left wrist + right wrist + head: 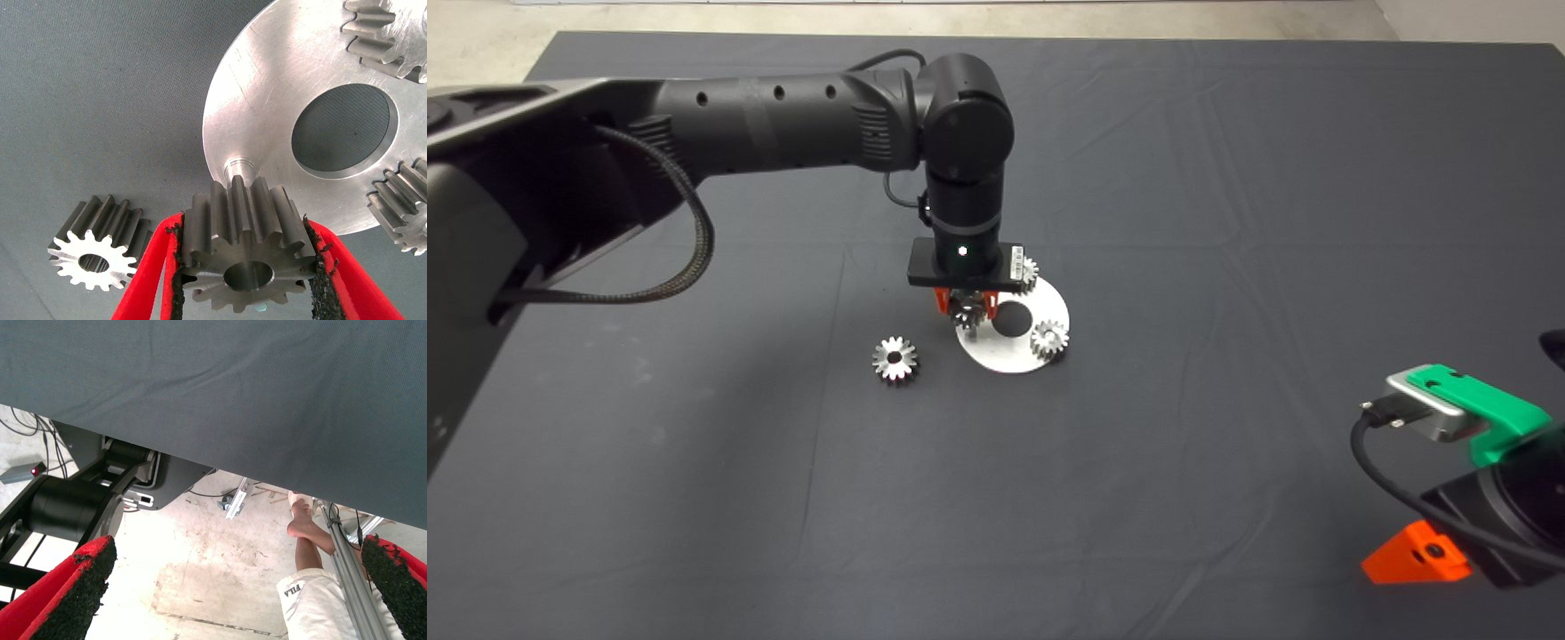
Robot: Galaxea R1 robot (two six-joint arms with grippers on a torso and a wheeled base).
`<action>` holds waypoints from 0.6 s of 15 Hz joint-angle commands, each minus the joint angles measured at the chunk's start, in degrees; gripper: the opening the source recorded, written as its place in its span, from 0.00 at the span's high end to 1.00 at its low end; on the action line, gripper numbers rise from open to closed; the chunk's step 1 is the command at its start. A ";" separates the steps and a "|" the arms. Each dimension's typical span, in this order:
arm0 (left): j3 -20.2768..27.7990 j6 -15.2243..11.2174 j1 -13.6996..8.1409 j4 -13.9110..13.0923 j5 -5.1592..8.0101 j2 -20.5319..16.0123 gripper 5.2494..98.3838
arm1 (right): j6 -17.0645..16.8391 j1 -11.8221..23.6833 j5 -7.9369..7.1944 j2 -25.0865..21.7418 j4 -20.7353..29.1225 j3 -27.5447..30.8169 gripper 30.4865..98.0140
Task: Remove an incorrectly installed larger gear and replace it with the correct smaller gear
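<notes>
My left gripper (967, 309) hangs over the near-left part of the round silver plate (1005, 357), shut on the smaller gear (243, 257), a thick, darker grey steel one. In the left wrist view the red fingers (143, 280) clamp its toothed sides, and it sits lifted clear of a short bare peg (239, 165) on the plate (267, 87). The larger gear (895, 360), with its pale face (90, 257), lies flat on the mat to the left of the plate. My right gripper (233, 593) is parked at the lower right edge (1414, 558), open and holding nothing.
Two other small silver gears stay on the plate, one at its near right (1049, 339) and one at its far side (1028, 271), partly behind the wrist. The plate has a large round hole (1011, 319). A person's leg (310, 573) shows on the floor beyond the mat.
</notes>
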 commanded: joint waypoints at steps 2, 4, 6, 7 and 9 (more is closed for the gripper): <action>0.18 0.28 -1.08 -1.09 2.26 0.05 0.67 | -0.20 0.62 -3.30 -0.14 1.76 0.24 0.02; -0.12 0.37 -0.99 -1.05 2.26 0.13 0.67 | -0.20 0.62 -3.30 -0.14 1.76 0.24 0.02; -0.08 0.37 -0.81 -1.07 2.35 0.05 0.67 | -0.20 0.62 -3.30 -0.14 1.76 0.24 0.02; 0.01 0.37 -0.72 -1.00 2.35 -0.13 0.67 | -0.21 0.62 -3.30 -0.14 1.76 0.24 0.02; 0.01 0.63 -0.64 -1.00 2.35 -0.13 0.67 | -0.23 0.62 -3.32 -0.06 1.76 0.24 0.02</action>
